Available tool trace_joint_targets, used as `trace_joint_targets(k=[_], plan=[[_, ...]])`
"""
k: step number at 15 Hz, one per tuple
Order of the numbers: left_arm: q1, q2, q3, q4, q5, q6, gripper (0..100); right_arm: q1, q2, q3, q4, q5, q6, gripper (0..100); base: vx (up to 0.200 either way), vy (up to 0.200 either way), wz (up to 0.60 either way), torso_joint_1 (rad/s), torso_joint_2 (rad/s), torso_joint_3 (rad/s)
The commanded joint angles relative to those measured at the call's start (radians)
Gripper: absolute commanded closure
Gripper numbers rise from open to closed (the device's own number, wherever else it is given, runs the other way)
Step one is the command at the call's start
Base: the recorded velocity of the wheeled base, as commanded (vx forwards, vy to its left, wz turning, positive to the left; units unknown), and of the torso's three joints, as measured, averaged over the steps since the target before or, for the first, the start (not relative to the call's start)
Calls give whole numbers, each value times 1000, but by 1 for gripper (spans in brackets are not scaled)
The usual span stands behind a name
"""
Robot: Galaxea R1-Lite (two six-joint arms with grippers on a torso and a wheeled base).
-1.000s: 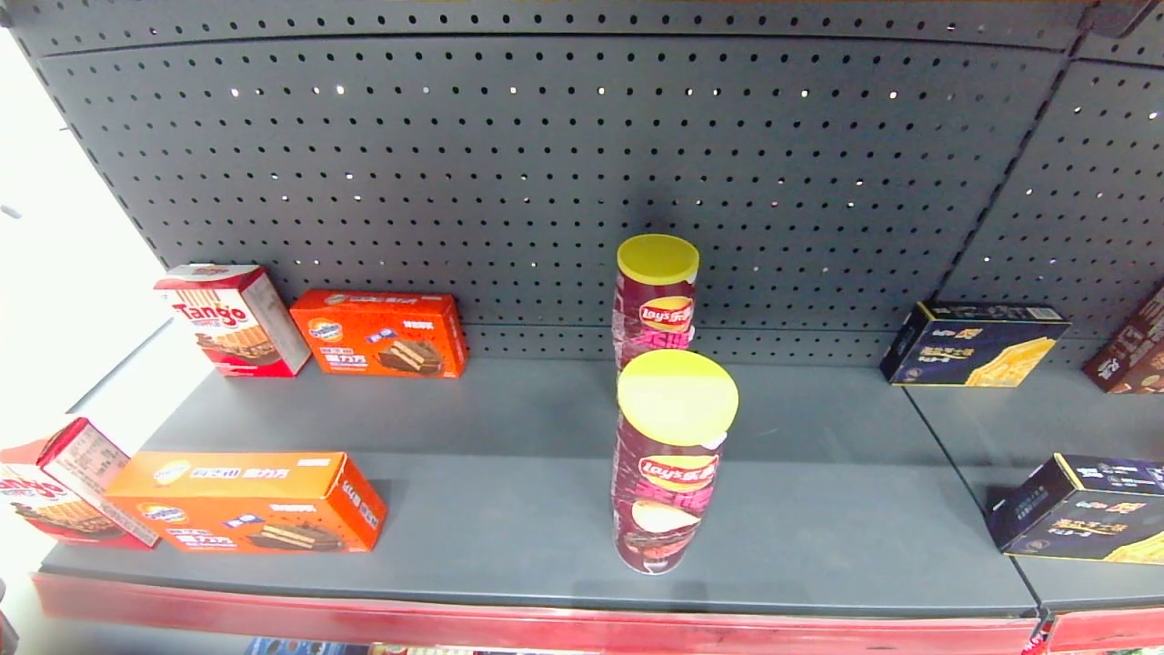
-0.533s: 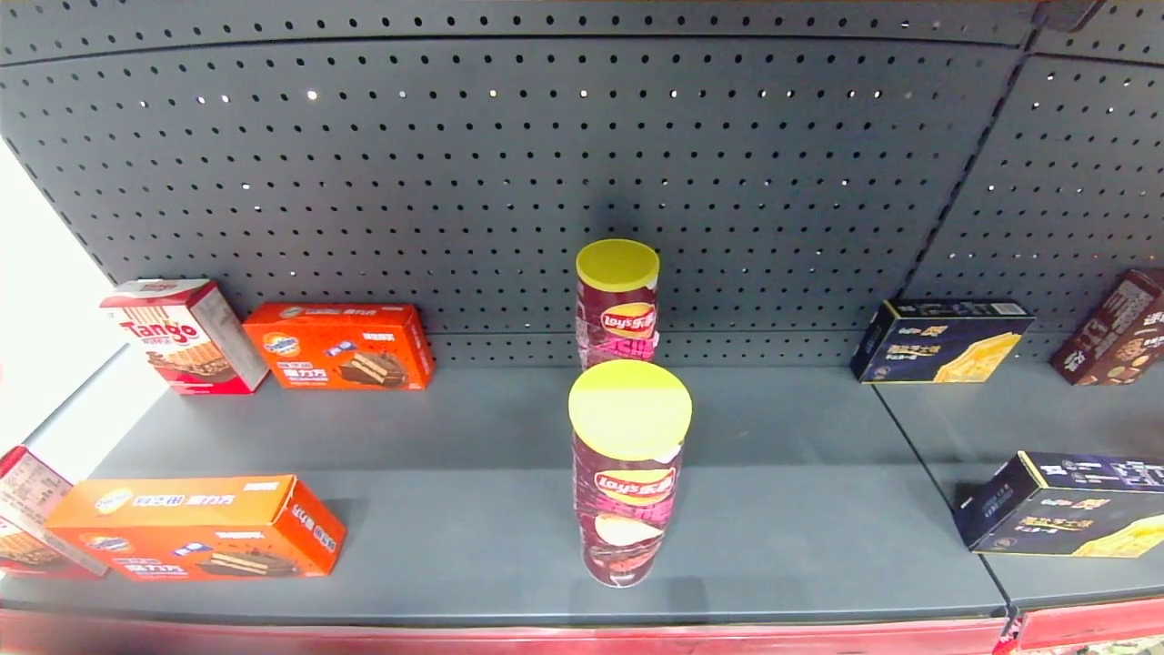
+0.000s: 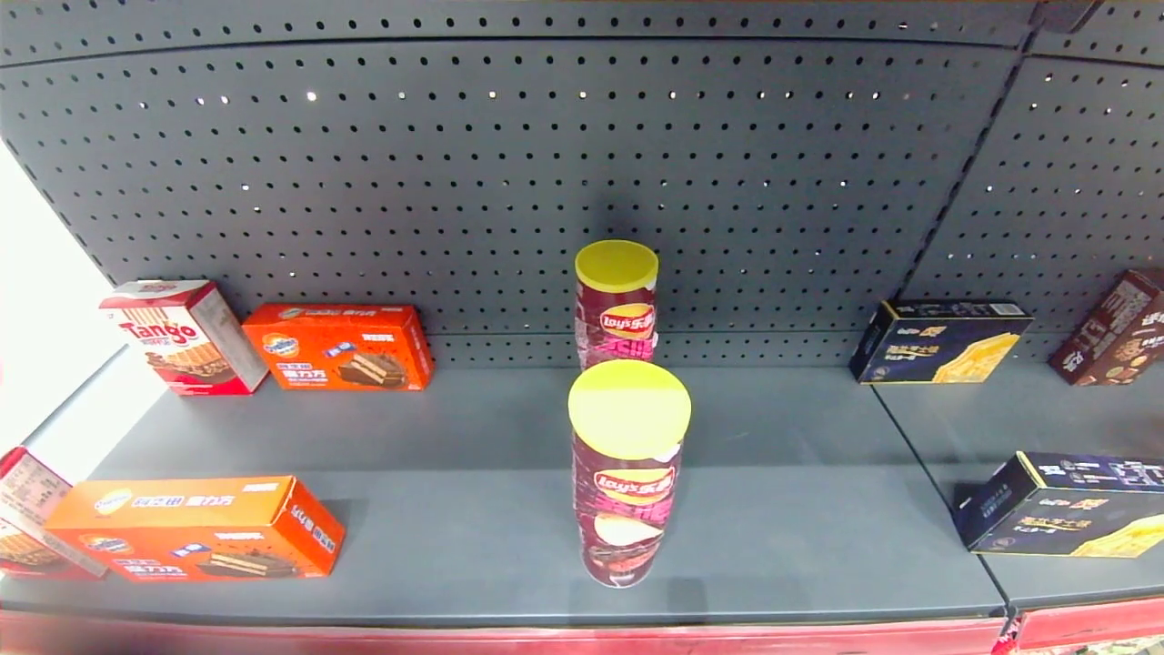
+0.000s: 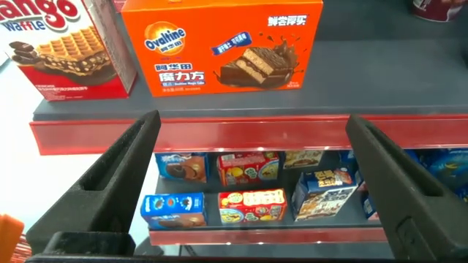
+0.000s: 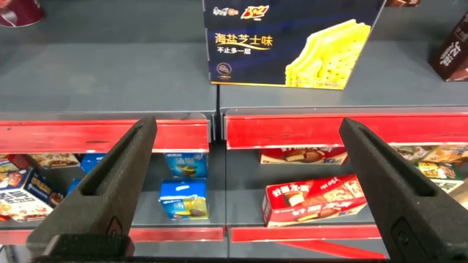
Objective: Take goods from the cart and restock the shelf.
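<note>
Since the earliest picture the whole head view has slid sideways, which is the camera turning and not the goods shifting. Over the last half second nothing on the shelf (image 3: pixel 473 518) has moved.

Both arms sit low in front of the shelf's red lip (image 4: pixel 241 131). The left gripper (image 4: pixel 252 190) is spread wide with nothing between its fingers, facing the orange box (image 4: pixel 219 47) at the front edge. The right gripper (image 5: pixel 245 190) is likewise released and empty, facing a dark blue box (image 5: pixel 292 44).

With both grippers empty, the step in hand is probably fetching the next item from the cart. To do it well, the robot should draw both arms straight back before turning, so the fingers clear the red lip. It should then aim the new item at the bare grey stretch between the orange boxes and the cans, or at the one between the cans and the blue boxes. The item should be set down upright and well short of the tall cans, which look easy to tip.

The restocked goods are two tall maroon chip cans with flat yellow lids, standing upright mid-shelf in a line. The front can (image 3: pixel 627 473) is near the front edge, and the rear can (image 3: pixel 617 305) is close to the pegboard (image 3: pixel 509 182).
</note>
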Motion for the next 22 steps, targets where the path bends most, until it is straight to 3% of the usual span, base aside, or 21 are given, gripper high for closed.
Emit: trace_joint_targets(k=[1, 22], plan=[[0, 1, 0, 0, 0, -1, 0, 0, 1, 0, -2, 0, -1, 0, 0, 0, 0, 0, 0, 0], [0, 1, 0, 0, 3, 0, 0, 0, 1, 0, -2, -1, 3, 0, -10, 0, 0, 0, 0, 0]])
